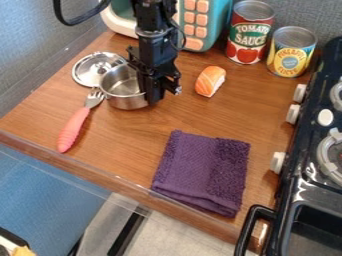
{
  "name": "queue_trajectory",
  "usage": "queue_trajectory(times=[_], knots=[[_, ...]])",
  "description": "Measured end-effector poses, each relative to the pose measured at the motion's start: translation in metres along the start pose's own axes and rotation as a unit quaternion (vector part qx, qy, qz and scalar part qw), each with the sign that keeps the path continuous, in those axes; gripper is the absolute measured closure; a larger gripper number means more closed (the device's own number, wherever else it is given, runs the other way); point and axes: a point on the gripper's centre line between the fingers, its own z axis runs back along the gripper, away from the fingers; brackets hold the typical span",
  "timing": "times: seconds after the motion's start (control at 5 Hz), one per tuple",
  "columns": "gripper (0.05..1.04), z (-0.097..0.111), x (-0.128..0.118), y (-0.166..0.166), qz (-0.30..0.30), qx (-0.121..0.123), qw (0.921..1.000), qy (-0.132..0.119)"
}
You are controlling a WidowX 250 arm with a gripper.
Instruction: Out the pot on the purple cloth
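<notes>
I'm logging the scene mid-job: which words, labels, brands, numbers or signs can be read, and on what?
"TOMATO SAUCE", on the red can.
"PINEAPPLE", on the yellow can; the word below is blurred.
Any marks on the orange buttons are too small.

Walls [27, 65]: grey, left and behind
Desk [120, 150]: brown wood grain
Stove [300, 200]: black, pale knobs, right side
Below the desk: blue surface [47, 185], lower left
</notes>
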Motion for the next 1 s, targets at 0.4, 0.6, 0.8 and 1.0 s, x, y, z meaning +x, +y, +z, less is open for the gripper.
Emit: queue_trajectory(times=[0.4, 0.6, 0.8, 1.0], knots=[[1.000, 0.049, 0.003, -0.023, 0.001, -0.011, 0.9988, -0.048], [1.000, 0.070, -0.019, -0.066, -0.013, -0.030, 0.9981, -0.051], [1.000, 0.065, -0.042, -0.108, -0.039, -0.036, 0.9976, -0.045], [1.000, 0.043, -0.061, -0.141, -0.066, -0.027, 0.9972, -0.021]])
